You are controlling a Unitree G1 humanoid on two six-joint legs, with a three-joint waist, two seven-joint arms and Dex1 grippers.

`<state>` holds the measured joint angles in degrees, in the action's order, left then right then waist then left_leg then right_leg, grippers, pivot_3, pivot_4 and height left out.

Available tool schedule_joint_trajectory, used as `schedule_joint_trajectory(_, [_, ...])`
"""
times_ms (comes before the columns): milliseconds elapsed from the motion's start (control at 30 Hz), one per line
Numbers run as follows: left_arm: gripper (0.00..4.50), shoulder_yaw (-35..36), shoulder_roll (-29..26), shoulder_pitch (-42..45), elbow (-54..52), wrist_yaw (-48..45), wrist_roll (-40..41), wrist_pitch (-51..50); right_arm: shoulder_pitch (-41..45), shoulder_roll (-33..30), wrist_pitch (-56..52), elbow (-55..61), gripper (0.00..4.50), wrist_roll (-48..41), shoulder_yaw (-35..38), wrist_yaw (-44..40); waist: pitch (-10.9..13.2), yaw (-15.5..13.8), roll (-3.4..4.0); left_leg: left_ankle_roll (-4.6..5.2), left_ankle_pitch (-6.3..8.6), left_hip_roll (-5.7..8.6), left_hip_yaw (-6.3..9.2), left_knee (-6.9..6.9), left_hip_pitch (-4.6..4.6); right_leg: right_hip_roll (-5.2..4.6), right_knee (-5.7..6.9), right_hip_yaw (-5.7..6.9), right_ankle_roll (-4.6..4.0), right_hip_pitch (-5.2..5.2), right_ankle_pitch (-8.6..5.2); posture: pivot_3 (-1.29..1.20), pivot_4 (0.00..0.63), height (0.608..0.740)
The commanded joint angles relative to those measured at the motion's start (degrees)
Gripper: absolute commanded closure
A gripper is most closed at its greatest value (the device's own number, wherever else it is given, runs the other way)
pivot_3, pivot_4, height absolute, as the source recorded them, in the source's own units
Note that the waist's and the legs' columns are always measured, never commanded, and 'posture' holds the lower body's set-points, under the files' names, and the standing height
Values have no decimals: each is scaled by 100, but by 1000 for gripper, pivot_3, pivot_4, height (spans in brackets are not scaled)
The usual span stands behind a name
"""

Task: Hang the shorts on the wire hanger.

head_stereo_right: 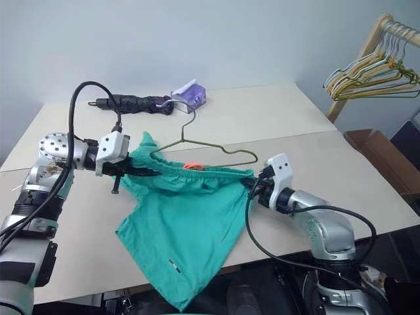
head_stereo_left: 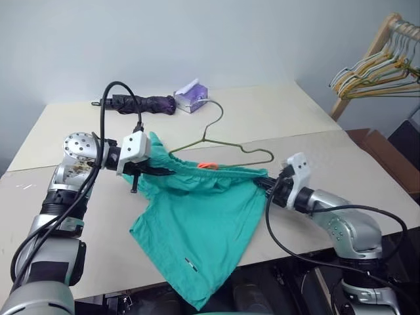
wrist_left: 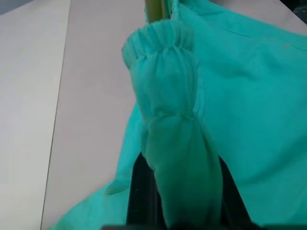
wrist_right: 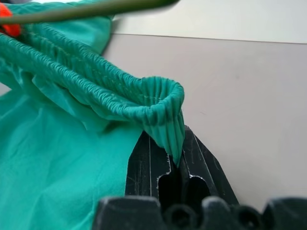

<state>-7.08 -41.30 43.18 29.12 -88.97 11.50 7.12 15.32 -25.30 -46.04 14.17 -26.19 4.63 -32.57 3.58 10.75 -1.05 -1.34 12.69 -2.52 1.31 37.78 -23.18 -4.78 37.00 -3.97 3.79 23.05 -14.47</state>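
The lower bar of the thin olive-gold wire hanger [head_stereo_left: 231,148] disappears behind the gathered waistband of the teal-green fabric shorts [head_stereo_left: 197,230], so whether it passes inside the fabric cannot be told. In the left wrist view, bunched waistband covers the left hand [head_stereo_left: 152,171], leaving slivers of black fingers [wrist_left: 139,201]. The bunch of pale multicoloured hangers [head_stereo_left: 377,72] is cut off by the picture's edge.

A bunched roll of the shorts' [wrist_left: 177,120] gathered waistband is filling the middle of the left wrist view, running up from between the left gripper's [wrist_left: 180,201] dark fingers [wrist_left: 141,196], which are clamping it. The hanger's [wrist_left: 156,9] olive wire is poking out just past the waistband's end. More teal fabric is spreading beside it, lying over the pale counter [wrist_left: 62,96].
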Motion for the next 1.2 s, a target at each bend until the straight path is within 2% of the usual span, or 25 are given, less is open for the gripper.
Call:
schedule_joint_trajectory(33, [4500, 270, -400, 128, 37, -242, 129, 27, -5, -305, 133, -98, 4485, 0, 466, 28, 0, 29, 0, 0, 0, 0, 0, 0, 0, 0, 0, 0, 0, -1, 0, -170, 42, 740])
schedule_joint_trajectory(300, [4500, 180, -945, -36, 41, -345, 88, 162, -14, -714, 138, -238, 4485, -127, 568, -135, 1, 96, 0, 0, 0, -1, 3, 0, 6, 2, 4, 0, 1, -5, -2, -149, 56, 740])
schedule_joint_trajectory(533, [4500, 184, -1195, -131, 175, -209, -60, 192, -9, -1020, 212, -337, 4485, -203, 517, -303, 2, 83, 1, 1, 1, -2, 3, -1, 6, 3, 2, -1, 0, -4, -2, -135, 62, 740])
schedule_joint_trajectory(900, [4500, -142, -1367, 51, 1152, -136, -523, 709, -100, -1461, 601, -400, 4485, -125, 228, -815, 3, -17, 0, 1, 1, -2, 1, -2, 3, 4, -2, -1, 1, -2, -3, -146, 57, 740])
schedule_joint_trajectory(1200, [4500, -368, -1180, 125, 1123, -332, -523, 769, 12, -1733, 766, -203, 4485, -318, 168, -1159, 3, -49, 0, 1, 1, -2, 0, -2, 1, 4, -6, -1, 2, -2, -4, -161, 56, 740])
